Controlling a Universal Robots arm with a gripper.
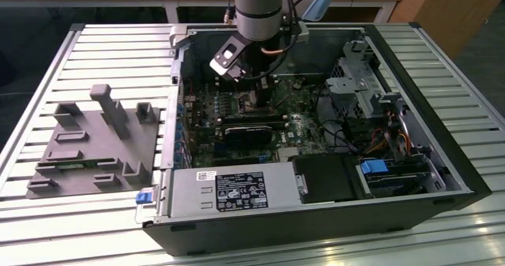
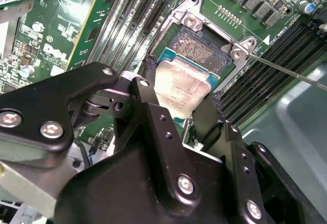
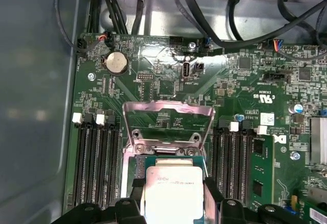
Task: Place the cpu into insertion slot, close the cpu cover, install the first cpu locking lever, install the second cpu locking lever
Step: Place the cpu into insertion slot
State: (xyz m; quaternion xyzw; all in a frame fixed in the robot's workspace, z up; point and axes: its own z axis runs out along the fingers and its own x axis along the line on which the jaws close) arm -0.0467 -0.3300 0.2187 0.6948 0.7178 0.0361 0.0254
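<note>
On the slatted silvery surface point(image 1: 118, 47): an open computer case point(image 1: 316, 230) and, at the exterior view's left, a grey moulded fixture point(image 1: 94, 153)

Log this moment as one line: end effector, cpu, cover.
end effector: shut on cpu | cpu: partly over insertion slot, contacts exposed | cpu cover: open, raised

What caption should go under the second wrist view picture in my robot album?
The tool grips the cpu over the insertion slot on the green circuit board.
</note>
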